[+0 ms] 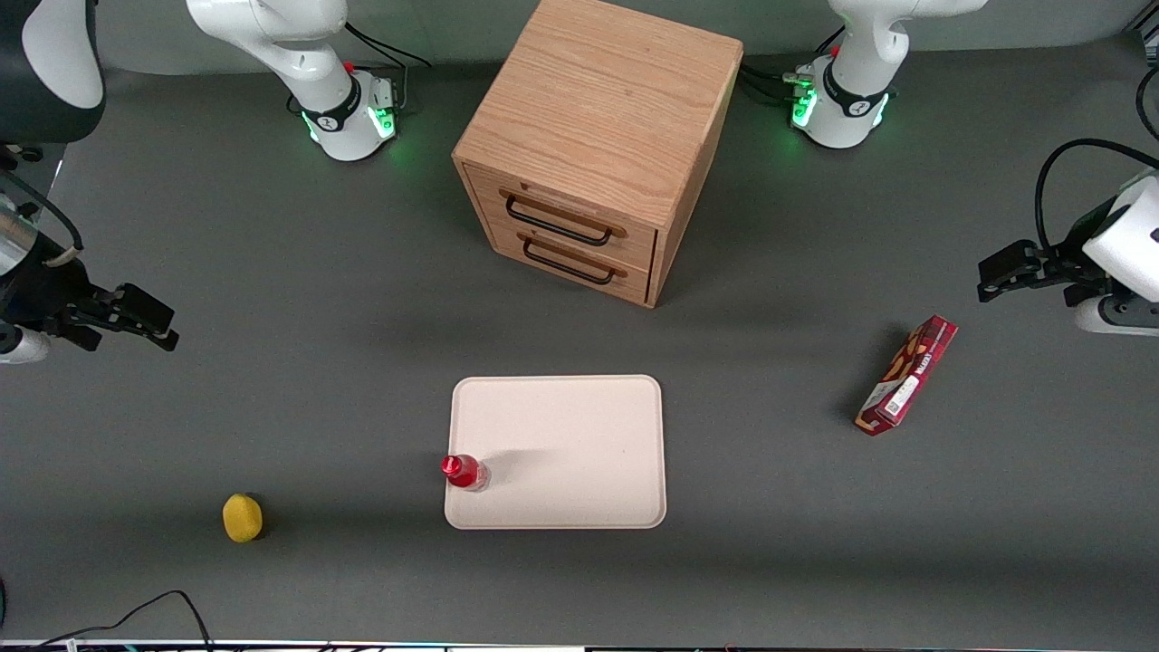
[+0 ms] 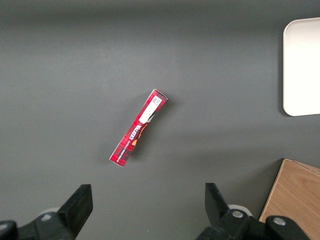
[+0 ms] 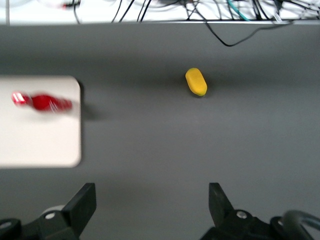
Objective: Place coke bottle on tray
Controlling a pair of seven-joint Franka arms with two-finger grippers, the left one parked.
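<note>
Red and small, the coke bottle point(image 1: 465, 472) stands upright on the tray point(image 1: 579, 435), in the corner nearest the front camera on the working arm's side, right by the low rim. Its cap and clear base show in the right wrist view point(image 3: 44, 102), though blurred there. The pale beige tray lies flat on the grey table point(image 1: 272, 407), in front of the wooden drawer cabinet point(image 1: 598, 145). The gripper point(image 1: 149, 326) hangs above bare table toward the working arm's end, well apart from the bottle, its fingers point(image 3: 84, 205) spread wide and holding nothing. A yellow lemon point(image 1: 243, 517) rests on the table, nearer the front camera than the gripper. A long red snack box point(image 1: 907, 375) lies toward the parked arm's end.
</note>
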